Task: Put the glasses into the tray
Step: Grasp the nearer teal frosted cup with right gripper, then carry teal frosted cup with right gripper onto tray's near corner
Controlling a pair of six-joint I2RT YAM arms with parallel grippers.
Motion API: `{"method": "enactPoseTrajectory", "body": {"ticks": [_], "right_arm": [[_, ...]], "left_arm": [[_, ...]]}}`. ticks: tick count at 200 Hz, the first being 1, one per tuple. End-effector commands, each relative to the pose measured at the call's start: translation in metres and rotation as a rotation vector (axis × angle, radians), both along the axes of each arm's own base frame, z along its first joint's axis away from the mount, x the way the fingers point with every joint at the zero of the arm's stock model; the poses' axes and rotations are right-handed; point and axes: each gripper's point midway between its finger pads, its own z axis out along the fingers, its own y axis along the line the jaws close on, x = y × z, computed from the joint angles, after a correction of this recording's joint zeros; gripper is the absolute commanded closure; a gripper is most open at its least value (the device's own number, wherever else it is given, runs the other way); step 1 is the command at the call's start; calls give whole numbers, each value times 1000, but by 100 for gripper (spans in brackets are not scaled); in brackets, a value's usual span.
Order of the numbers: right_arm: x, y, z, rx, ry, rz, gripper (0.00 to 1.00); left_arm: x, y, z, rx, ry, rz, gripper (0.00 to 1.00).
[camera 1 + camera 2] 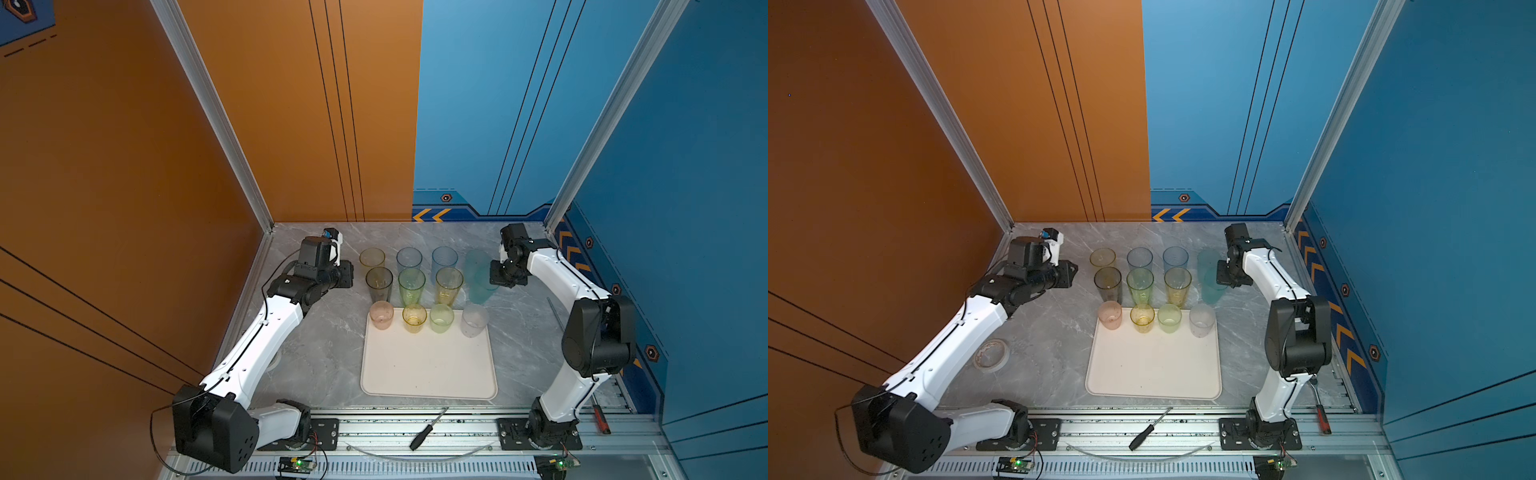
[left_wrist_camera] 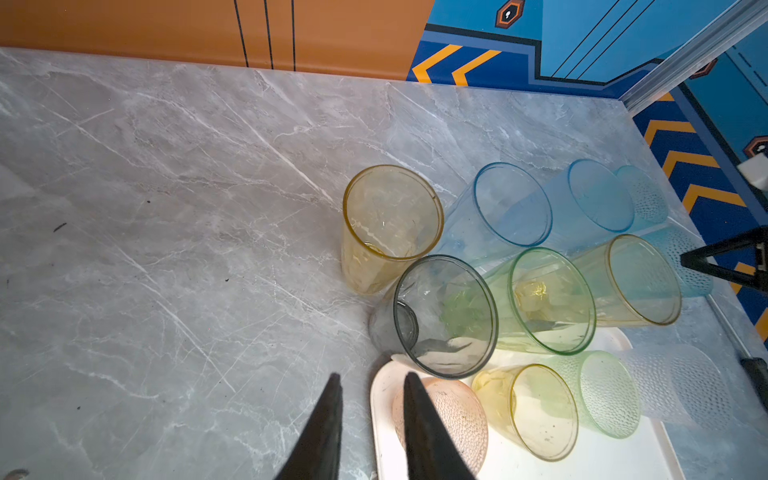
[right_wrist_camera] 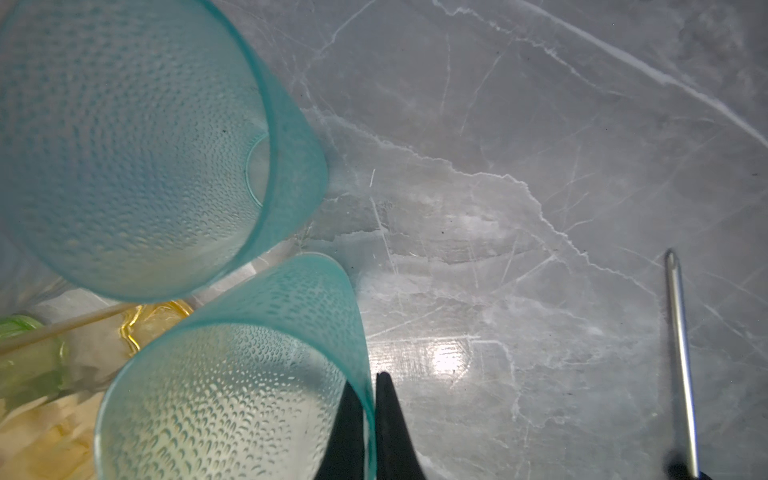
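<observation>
Desk: Nearest the bench's front edge?

Photo: Cream tray [image 1: 428,370], flat on the grey marble bench [image 1: 324,353], mostly bare. Lined up along the tray's far edge, inside the rim: pink glass [image 1: 381,316], yellow glass [image 1: 414,319], green glass [image 1: 441,319], clear glass [image 1: 474,321], all short and upright.

Desk: Left claw?

Photo: Left gripper [image 2: 372,375] released, fingers apart with nothing between. Hanging over the bench just off the tray's far left corner, beside the smoke-grey tumbler [image 1: 379,286] and apart from it.

Desk: Just past the tray?

Photo: Row of tall ones standing on the bench itself, close behind the tray's far edge: smoke-grey tumbler, green tumbler [image 1: 411,286], yellow tumbler [image 1: 449,286], then teal tumbler [image 1: 478,291] at the row's right end.

Desk: Right claw?

Photo: Right gripper [image 3: 365,379] clenched on the teal tumbler's rim, one finger inside the wall, one outside. Placed in both top views just beyond the tray's far right corner, not yet on the tray. Blurred there; cannot tell whether lifted or resting on the bench.

Desk: Farthest back?

Photo: Last row, toward the bench's far edge: far yellow tumbler [image 1: 371,257], blue tumbler [image 1: 409,259], second blue tumbler [image 1: 444,258], second teal tumbler [image 1: 473,259], the last just behind the gripped one and untouched by the claw.
</observation>
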Motion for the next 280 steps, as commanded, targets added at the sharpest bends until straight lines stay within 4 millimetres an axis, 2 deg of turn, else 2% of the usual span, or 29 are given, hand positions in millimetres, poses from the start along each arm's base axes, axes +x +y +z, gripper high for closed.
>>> {"method": "enactPoseTrajectory", "body": {"ticks": [1,34,45,58,70,86,102,117,145,188,232,280], "right_arm": [[-9,-14,37,-35,-108,-39,100],[-30,-28,88,-57,-253,-75,100],[-38,-29,110,-53,-313,-79,100],[-49,-20,138,-36,-391,-43,100],[-59,1,164,-15,-461,31,100],[-75,38,192,4,-514,170,100],[-91,79,211,26,-545,321,100],[-108,123,218,77,-549,471,100],[-140,200,206,136,-488,727,100],[-162,277,158,138,-348,921,100],[-168,326,111,87,-225,1006,100],[-169,348,71,-29,-127,1052,100]], "left_arm": [[-1,4,-2,-11,-5,12,73],[-1,11,-12,0,15,33,73],[0,14,-16,2,17,47,73],[1,20,-20,3,22,72,73],[2,25,-22,7,23,101,73],[3,30,-22,8,20,130,73],[4,31,-19,-5,10,137,73],[3,30,-17,-17,6,133,73],[1,28,-15,-27,3,124,73],[-3,31,-8,-24,-9,132,72],[-4,31,-8,-23,0,123,72],[-4,32,-9,-20,6,116,72]]}}
